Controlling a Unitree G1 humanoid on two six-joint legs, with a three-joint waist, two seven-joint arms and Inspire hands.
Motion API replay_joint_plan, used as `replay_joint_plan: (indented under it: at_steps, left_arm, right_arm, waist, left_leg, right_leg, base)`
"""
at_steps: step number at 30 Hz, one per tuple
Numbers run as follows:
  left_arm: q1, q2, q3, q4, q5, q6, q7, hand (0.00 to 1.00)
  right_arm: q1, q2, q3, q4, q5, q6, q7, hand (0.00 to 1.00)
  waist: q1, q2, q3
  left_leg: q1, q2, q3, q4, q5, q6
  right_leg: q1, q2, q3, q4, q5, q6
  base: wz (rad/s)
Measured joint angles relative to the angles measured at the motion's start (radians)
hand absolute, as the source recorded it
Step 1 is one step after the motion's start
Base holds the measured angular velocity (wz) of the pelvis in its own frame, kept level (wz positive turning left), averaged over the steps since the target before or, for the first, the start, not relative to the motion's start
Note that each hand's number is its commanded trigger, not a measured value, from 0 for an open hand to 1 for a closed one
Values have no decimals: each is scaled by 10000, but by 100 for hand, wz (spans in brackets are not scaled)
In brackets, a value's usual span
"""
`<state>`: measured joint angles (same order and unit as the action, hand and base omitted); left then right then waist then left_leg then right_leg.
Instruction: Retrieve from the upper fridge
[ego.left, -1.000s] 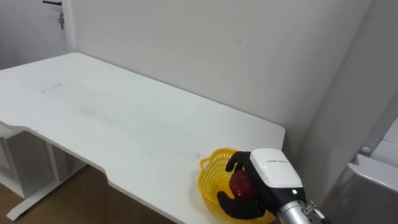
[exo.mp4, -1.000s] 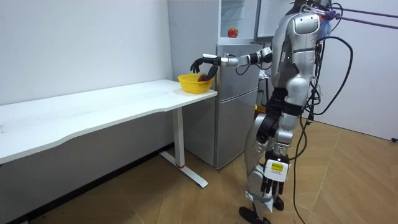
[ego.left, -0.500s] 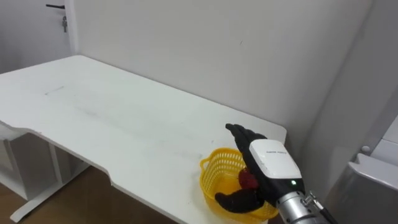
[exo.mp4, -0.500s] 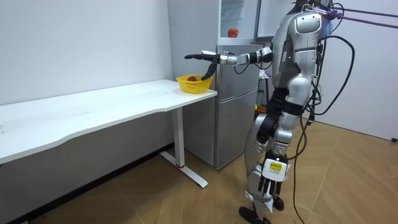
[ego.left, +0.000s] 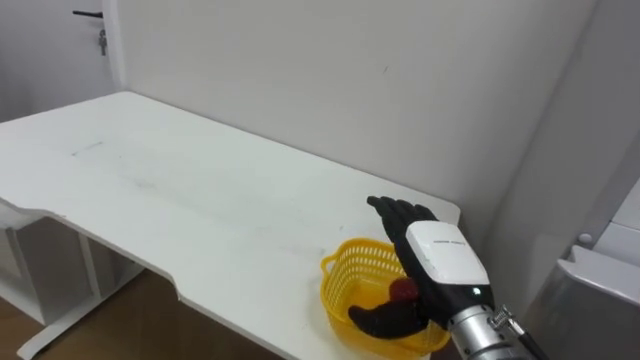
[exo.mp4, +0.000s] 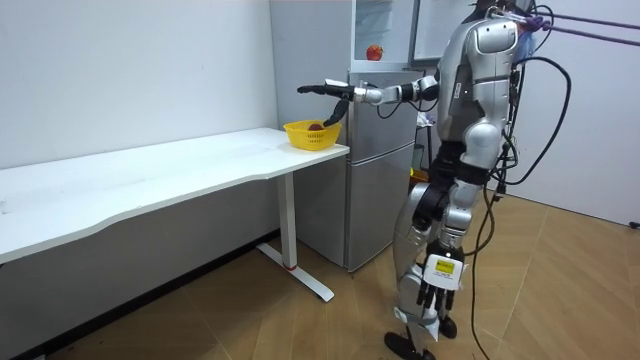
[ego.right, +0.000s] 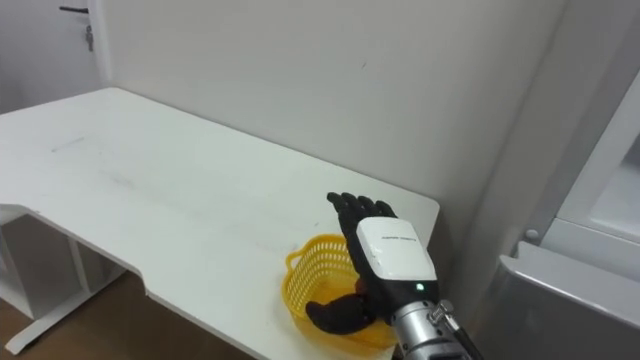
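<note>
A yellow basket (ego.left: 345, 282) stands on the near right corner of the white table (ego.left: 200, 200). A red fruit (ego.left: 403, 290) lies inside it, free of any grip. My right hand (ego.left: 435, 262) hovers just above the basket with its fingers stretched out straight and the thumb (ego.left: 385, 320) low over the basket's front rim; it holds nothing. In the room view the right hand (exo.mp4: 335, 91) reaches out over the basket (exo.mp4: 300, 134), and my left hand (exo.mp4: 430, 292) hangs relaxed by my thigh. Another red fruit (exo.mp4: 374, 52) sits on a shelf in the open upper fridge.
I stand in front of the grey fridge (exo.mp4: 385, 160), which is right beside the table's end. The fridge's edge (ego.left: 600, 290) shows at the right of the left eye view. The wall runs close behind the table. A white cabinet stands under the table's far left.
My right hand has opened from a curl round the red fruit and risen a little above the basket. The fruit now lies loose in the basket.
</note>
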<state>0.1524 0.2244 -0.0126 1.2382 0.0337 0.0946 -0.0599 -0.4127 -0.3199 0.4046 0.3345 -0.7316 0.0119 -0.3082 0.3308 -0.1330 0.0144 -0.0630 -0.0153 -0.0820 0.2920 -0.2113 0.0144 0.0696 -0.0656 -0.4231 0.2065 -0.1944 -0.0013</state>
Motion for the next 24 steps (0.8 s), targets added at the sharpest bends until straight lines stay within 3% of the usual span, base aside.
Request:
replay_joint_plan:
  at_steps: [8, 13, 17, 20, 22, 24]
  left_arm:
    - [290, -49, -64, 34, -17, 4, 5, 0]
    - [316, -100, -90, 236, 4, 2, 79, 0]
    - [225, -107, -108, 205, -1, 7, 125, 0]
    - [162, -123, -278, 76, -16, 0, 219, 0]
    - [145, -140, -311, 75, 3, 1, 337, 0]
    - [157, -157, -309, 82, -1, 0, 404, 0]
  right_arm:
    - [0, 24, -777, -231, 1141, -348, -431, 0]
    - [127, 28, -1033, -1708, 1276, -478, -1124, 0]
    - [173, 29, -1062, -2425, 1344, -602, -1419, 0]
    - [270, 40, -1176, -3115, 1395, -673, -1638, 0]
    - [491, 228, -1394, -3792, 1395, -741, -1905, 0]
    - [619, 365, -1537, -3984, 1394, -910, -2092, 0]
  waist:
    - [-253, 331, -56]
    - [-561, 531, -10]
    - [-737, 537, -29]
    - [-1038, 574, -69]
    - [-1260, 679, -150]
    - [-1371, 782, -178]
  left_leg:
    - [82, 6, 105, -10, 12, 15]
    - [231, 19, 330, -202, 89, 34]
    - [319, 24, 531, -239, 89, 34]
    - [365, 34, 568, -250, 87, 38]
    - [401, 40, 609, -268, 81, 48]
    - [580, 48, 715, -386, 86, 51]
  right_leg:
    - [15, -26, 124, 147, -6, 10]
    - [-14, -30, 396, 146, -7, 8]
    - [-19, 15, 627, 141, -5, 4]
    - [-18, 6, 679, 137, -5, 5]
    - [-15, 6, 743, 140, 1, 11]
    - [24, 8, 877, 160, 7, 16]
  base:
    - [-1]
    - [-13]
    - [-13]
    - [-5]
    - [-8]
    - [-19]
